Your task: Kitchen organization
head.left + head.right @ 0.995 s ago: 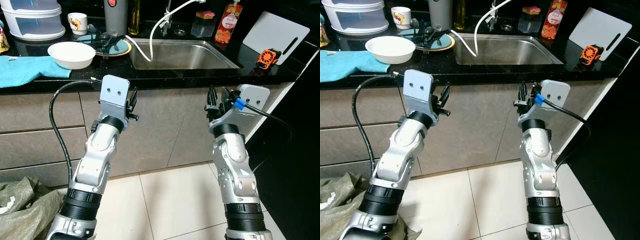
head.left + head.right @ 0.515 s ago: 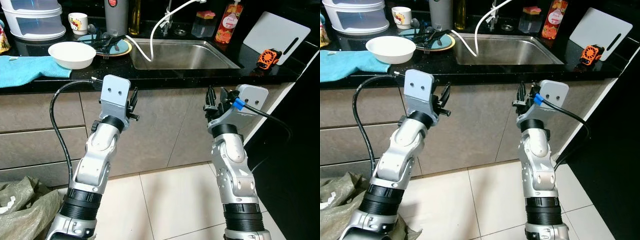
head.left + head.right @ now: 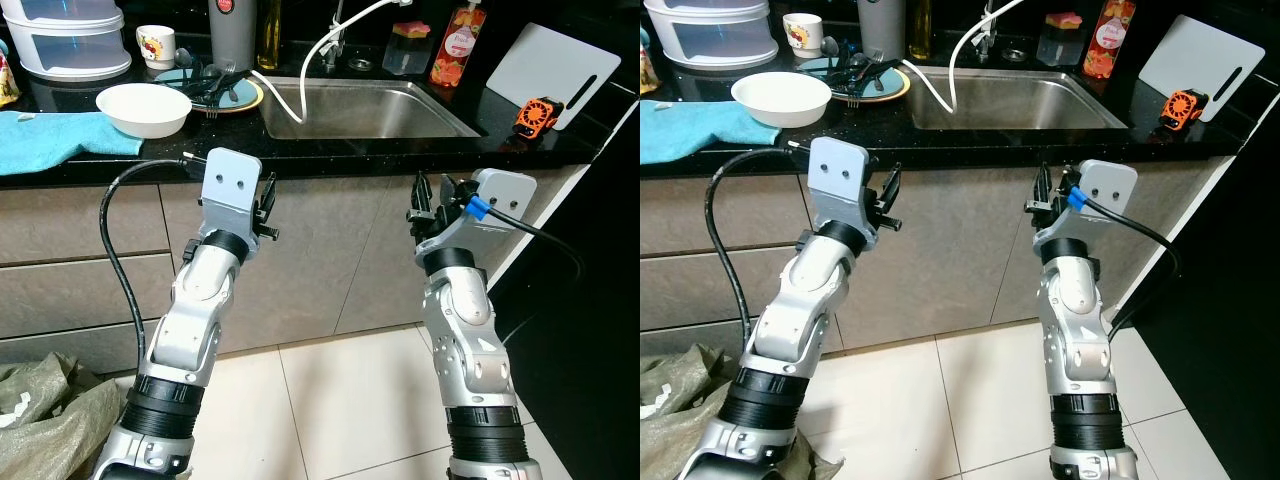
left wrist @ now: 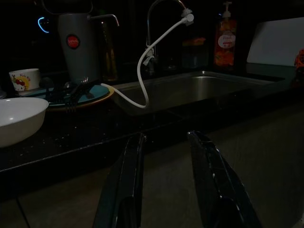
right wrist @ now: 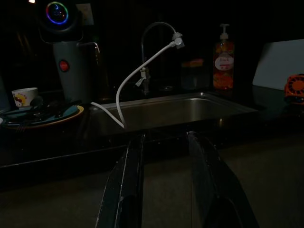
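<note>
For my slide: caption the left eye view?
Both arms raised before the sink, white bowl on the counter.

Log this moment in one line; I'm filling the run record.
left gripper: open, in front of counter edge | right gripper: open, in front of counter edge | white bowl: on counter

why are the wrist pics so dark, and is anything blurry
Left and right eye views: evenly lit and sharp, with soft glare in the sink. Left wrist view: dim and underexposed, the white bowl brightest. Right wrist view: darker still, with a glowing ring light. No motion blur shows.
</note>
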Tool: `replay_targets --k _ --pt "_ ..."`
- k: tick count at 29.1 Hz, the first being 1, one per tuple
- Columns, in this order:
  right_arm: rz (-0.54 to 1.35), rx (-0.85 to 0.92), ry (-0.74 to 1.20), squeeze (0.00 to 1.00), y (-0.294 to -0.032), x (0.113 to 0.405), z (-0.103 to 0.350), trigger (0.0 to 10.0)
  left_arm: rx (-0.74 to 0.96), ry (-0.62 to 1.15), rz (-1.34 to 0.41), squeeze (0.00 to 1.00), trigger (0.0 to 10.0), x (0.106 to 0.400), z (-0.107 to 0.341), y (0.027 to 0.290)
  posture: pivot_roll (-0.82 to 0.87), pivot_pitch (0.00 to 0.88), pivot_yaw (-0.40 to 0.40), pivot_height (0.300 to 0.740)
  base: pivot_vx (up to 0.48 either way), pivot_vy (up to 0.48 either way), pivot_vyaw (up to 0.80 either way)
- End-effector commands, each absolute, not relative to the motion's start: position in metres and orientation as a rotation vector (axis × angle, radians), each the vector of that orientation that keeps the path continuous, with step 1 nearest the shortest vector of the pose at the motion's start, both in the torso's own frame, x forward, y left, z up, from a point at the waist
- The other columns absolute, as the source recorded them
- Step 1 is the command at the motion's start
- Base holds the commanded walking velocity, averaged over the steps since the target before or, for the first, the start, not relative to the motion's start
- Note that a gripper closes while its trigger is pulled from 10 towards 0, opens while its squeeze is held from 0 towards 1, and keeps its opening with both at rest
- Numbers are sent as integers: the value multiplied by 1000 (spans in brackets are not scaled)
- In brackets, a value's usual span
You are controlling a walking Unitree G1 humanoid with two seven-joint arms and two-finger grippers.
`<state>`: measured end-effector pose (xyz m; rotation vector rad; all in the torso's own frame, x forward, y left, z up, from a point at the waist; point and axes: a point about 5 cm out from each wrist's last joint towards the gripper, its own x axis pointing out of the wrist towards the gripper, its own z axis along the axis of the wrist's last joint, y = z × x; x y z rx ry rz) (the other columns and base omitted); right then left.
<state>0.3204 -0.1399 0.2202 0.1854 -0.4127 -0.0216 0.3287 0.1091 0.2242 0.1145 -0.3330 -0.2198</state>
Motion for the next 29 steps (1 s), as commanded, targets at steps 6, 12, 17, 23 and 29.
replay_targets --k 6,12,17,23,29 --pt "-30 175 -407 0 -144 322 219 10000 108 -330 -230 0 10000 330 223 103 249 0 -100 740 0 0 0" --pt "-31 173 -407 0 -144 322 219 10000 109 -329 -228 0 10000 330 222 104 247 0 -98 740 0 0 0" --pt "-33 171 -408 0 -145 322 219 10000 108 -331 -230 0 10000 330 223 103 249 0 -98 740 0 0 0" --pt "-35 171 -408 0 -145 322 219 10000 108 -330 -231 0 10000 330 223 103 249 0 -98 740 0 0 0" --pt "-36 171 -403 0 -145 321 218 10000 108 -327 -231 0 10000 329 222 103 247 0 -97 740 0 0 0"
